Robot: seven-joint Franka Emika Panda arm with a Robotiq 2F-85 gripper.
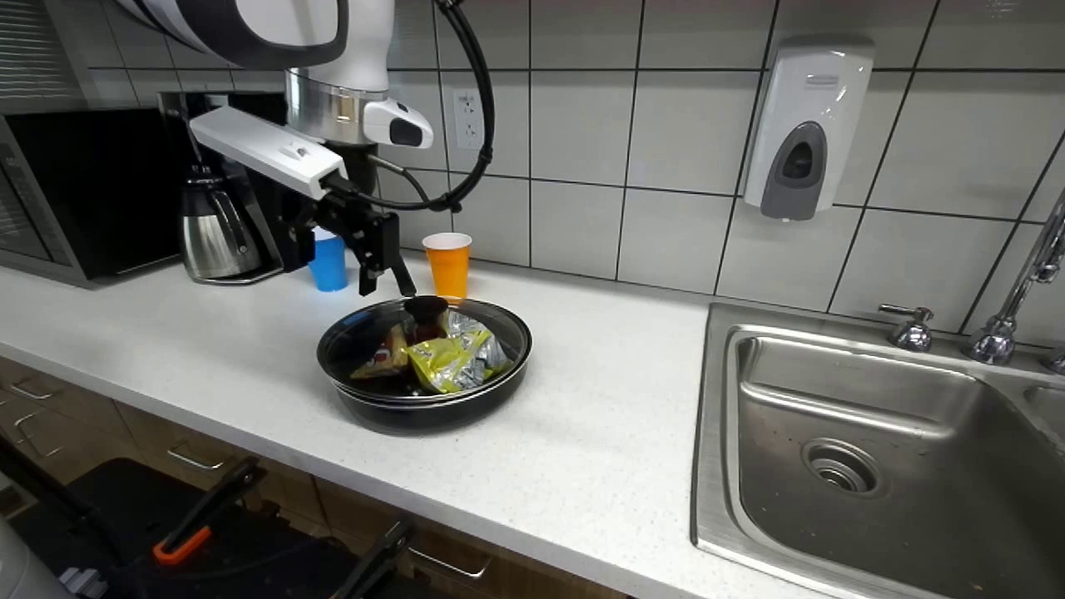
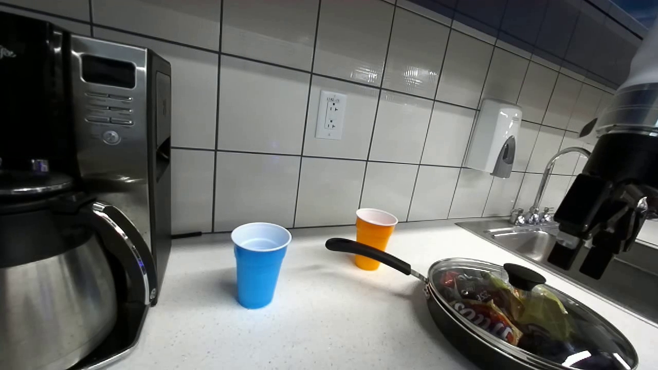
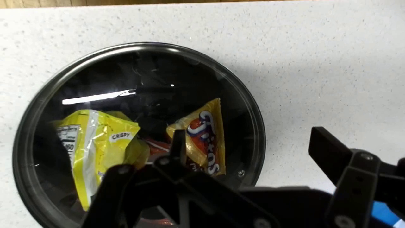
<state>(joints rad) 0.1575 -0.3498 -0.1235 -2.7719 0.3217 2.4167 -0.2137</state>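
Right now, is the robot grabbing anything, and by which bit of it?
Nothing is held. The pincer is open with nothing between its jaws, and it isn't touching the black frying-pan lid knob.

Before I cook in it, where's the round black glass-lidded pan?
In an exterior view, the pan sits left of the steel sink, in front of the tapered orange cup.

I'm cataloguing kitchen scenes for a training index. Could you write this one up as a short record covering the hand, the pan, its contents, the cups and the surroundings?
Hand: open, holding nothing, higher than the lid and not touching it
Pan: black, on the counter, glass lid on
Contents: yellow bag and Fritos bag, seen through the lid
Cups: blue cup and orange cup, both upright
Surroundings: coffee maker, sink, soap dispenser on the tiled wall
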